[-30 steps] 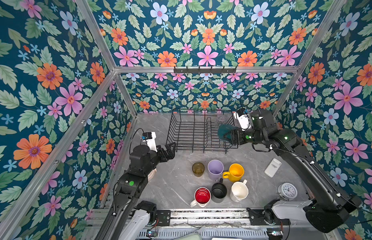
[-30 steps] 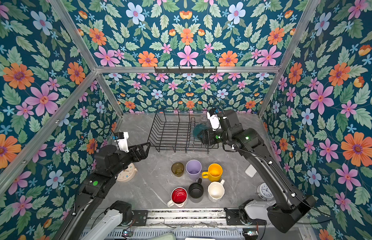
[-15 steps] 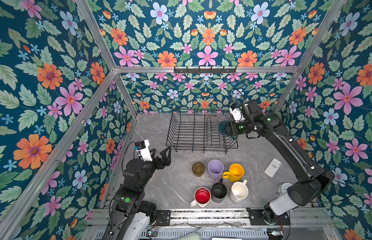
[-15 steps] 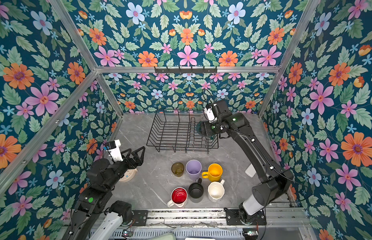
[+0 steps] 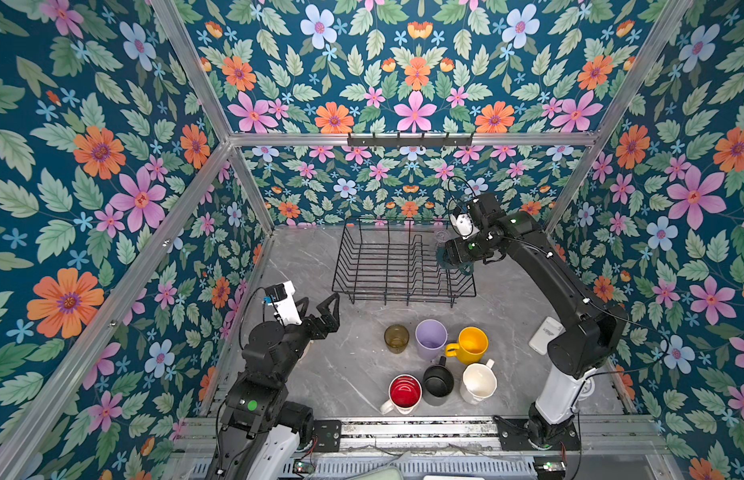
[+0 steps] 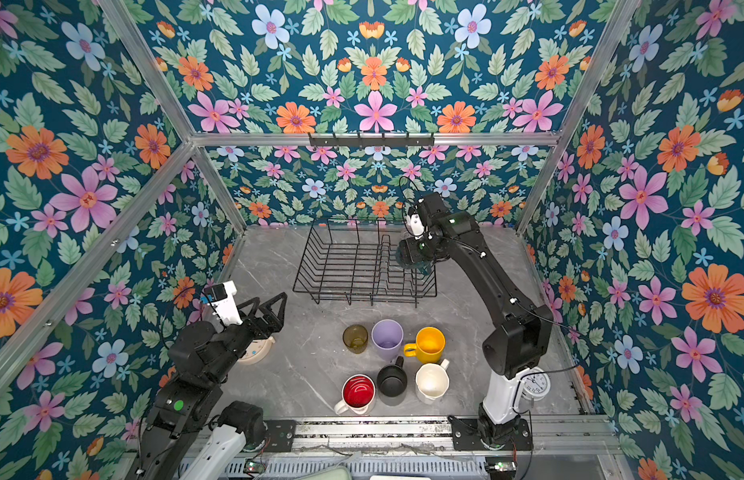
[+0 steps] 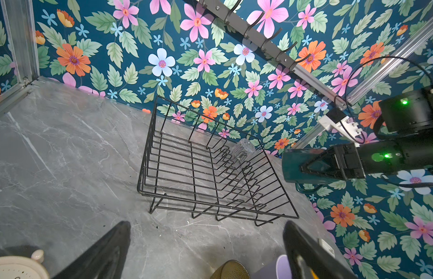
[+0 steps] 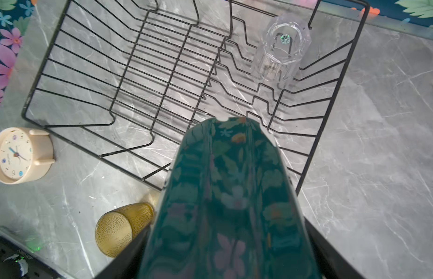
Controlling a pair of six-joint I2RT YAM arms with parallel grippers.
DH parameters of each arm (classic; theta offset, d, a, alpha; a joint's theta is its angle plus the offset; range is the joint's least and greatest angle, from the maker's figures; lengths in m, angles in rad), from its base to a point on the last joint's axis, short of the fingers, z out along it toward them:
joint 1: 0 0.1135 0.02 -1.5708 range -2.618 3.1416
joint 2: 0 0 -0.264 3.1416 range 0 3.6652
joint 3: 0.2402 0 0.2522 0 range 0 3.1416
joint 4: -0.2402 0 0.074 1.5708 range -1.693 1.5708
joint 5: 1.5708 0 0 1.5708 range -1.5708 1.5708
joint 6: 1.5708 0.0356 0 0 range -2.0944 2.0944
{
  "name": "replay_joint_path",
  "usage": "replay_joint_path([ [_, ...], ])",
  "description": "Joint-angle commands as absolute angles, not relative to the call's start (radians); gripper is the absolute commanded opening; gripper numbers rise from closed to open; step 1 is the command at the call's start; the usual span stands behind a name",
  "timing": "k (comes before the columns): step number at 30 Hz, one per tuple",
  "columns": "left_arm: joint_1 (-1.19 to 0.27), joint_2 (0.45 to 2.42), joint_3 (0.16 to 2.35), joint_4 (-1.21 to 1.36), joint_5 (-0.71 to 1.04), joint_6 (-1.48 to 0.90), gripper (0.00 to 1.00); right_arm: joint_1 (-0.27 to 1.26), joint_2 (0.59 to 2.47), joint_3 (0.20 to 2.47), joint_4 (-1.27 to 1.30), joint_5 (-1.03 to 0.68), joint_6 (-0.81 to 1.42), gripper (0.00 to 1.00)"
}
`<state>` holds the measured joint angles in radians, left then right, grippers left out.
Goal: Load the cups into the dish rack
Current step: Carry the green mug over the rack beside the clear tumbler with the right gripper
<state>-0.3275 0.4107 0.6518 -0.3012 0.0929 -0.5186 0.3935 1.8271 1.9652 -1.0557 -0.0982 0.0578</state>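
The black wire dish rack (image 5: 349, 249) (image 6: 320, 266) (image 7: 147, 154) (image 8: 94, 79) stands at the back of the table. A clear glass (image 5: 441, 239) (image 7: 243, 149) (image 8: 278, 48) sits in its far right corner. My right gripper (image 5: 451, 259) (image 8: 225, 241) is shut on the dark green mug (image 5: 445, 262) (image 6: 403, 257) (image 7: 291, 166), held on its side over the rack's right end. On the table in front stand an olive tumbler (image 5: 396, 338), lilac tumbler (image 5: 431, 338), yellow mug (image 5: 472, 345), black mug (image 5: 438, 380), cream mug (image 5: 479, 382) and red-lined white mug (image 5: 404, 392). My left gripper (image 5: 320, 305) (image 7: 207, 227) hangs open and empty, front left of the rack.
A cream clock (image 6: 258, 351) (image 8: 19, 155) lies under my left arm. A white clock (image 6: 536, 382) stands by the right arm's base, and a small white box (image 5: 546, 334) lies at the right wall. A hook rail (image 5: 409, 139) runs along the back wall.
The right arm has lowered its gripper and reached further back, keeping the green mug over the rack's right end. The left arm has drawn back a little toward the front, still open.
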Motion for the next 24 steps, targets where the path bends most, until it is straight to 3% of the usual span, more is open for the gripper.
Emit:
replay_joint_path([
  [1,-0.325,0.407,0.659,-0.287,0.081,-0.520,1.00,0.389,1.861,2.010,-1.055,-0.089,0.029,0.00],
  [24,-0.327,0.396,0.676,-0.326,0.071,-0.535,1.00,0.375,2.161,2.250,-1.187,0.000,-0.026,0.00],
])
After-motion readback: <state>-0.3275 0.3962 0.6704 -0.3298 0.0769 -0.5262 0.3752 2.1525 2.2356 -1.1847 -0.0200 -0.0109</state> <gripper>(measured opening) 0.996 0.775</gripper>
